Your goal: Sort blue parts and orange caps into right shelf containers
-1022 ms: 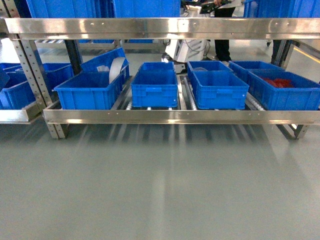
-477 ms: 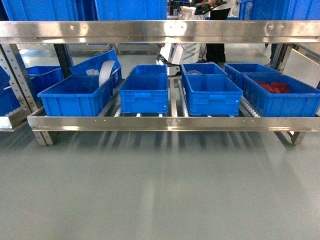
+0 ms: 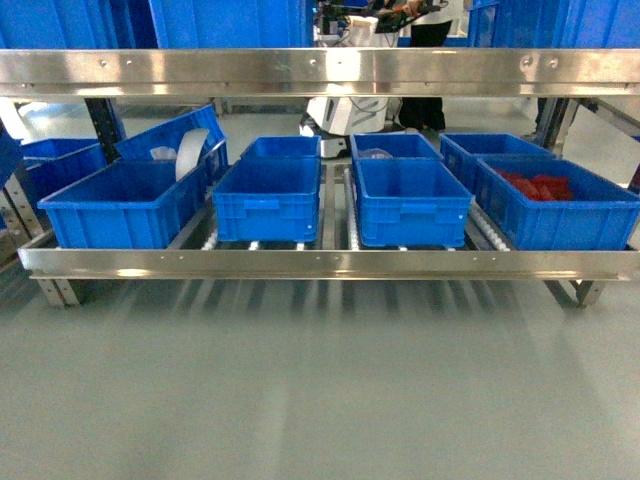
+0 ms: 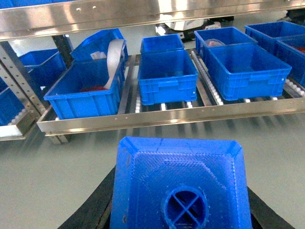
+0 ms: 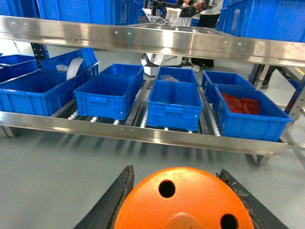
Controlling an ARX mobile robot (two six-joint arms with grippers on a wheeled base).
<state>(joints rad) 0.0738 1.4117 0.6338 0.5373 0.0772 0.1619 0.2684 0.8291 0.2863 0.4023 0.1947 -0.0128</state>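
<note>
In the left wrist view a blue part [image 4: 178,186], a box-shaped block with a round crossed hole in its top, sits between black fingers [image 4: 95,205]; my left gripper [image 4: 180,191] is shut on it. An orange cap [image 5: 186,202] with small holes in its flat top fills the bottom of the right wrist view, with my right gripper [image 5: 176,171] shut on it. The shelf containers, large blue bins [image 3: 410,200] [image 3: 268,195] [image 3: 555,210], stand in a row on the low rack ahead. The far right one holds red-orange pieces [image 3: 535,187]. Neither gripper shows in the head view.
A steel upper rail [image 3: 320,70] crosses above the bins and a lower rail [image 3: 320,263] runs along their front. A tilted bin at the left holds a white roll [image 3: 190,152]. Another rack with bins [image 3: 55,165] stands further left. Grey floor [image 3: 320,390] lies before the rack.
In the head view the rack and its bins have slid to the left and grown a little larger. Both held objects cannot be compared, as no earlier wrist frames are given.
</note>
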